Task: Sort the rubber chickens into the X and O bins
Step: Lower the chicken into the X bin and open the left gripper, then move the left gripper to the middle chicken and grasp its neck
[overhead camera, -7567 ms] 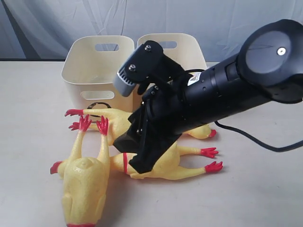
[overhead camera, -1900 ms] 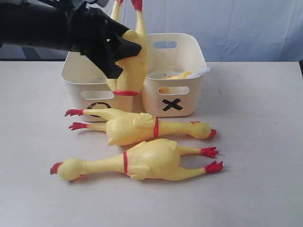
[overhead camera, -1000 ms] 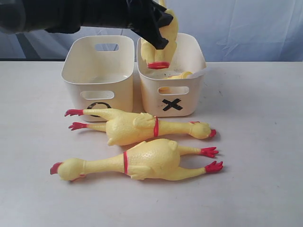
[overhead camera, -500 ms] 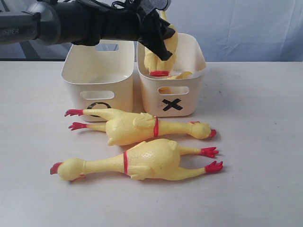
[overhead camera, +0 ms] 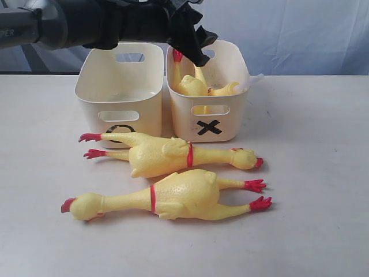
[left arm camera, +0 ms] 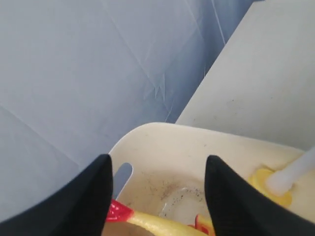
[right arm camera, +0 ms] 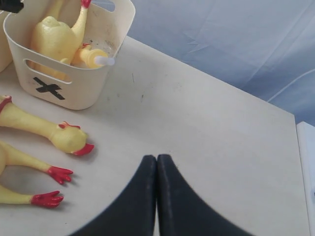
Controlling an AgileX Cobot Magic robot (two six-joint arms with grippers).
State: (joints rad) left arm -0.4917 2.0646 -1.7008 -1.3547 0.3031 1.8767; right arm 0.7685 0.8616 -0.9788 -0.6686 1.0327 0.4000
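Note:
Two cream bins stand side by side at the back: the O bin [overhead camera: 120,118] on the left, the X bin [overhead camera: 230,124] on the right. A yellow rubber chicken [overhead camera: 191,84] lies in the X bin, feet up. My left gripper [overhead camera: 193,43] hangs open just above that bin, nothing between its fingers [left arm camera: 101,196]. Two more chickens lie on the table in front of the bins, the nearer one [overhead camera: 173,196] and the one behind it [overhead camera: 167,154]. My right gripper [right arm camera: 156,158] is shut and empty over bare table, right of the X bin [right arm camera: 78,91].
A white-tipped yellow piece [right arm camera: 96,58] sticks up at the X bin's right side. The table's right edge [right arm camera: 298,162] lies beyond my right gripper. A blue-grey curtain [overhead camera: 300,29] backs the scene.
My left gripper has carried a chicken from above the O bin over to the X bin, lowered it and let go. The chicken now rests in the X bin.

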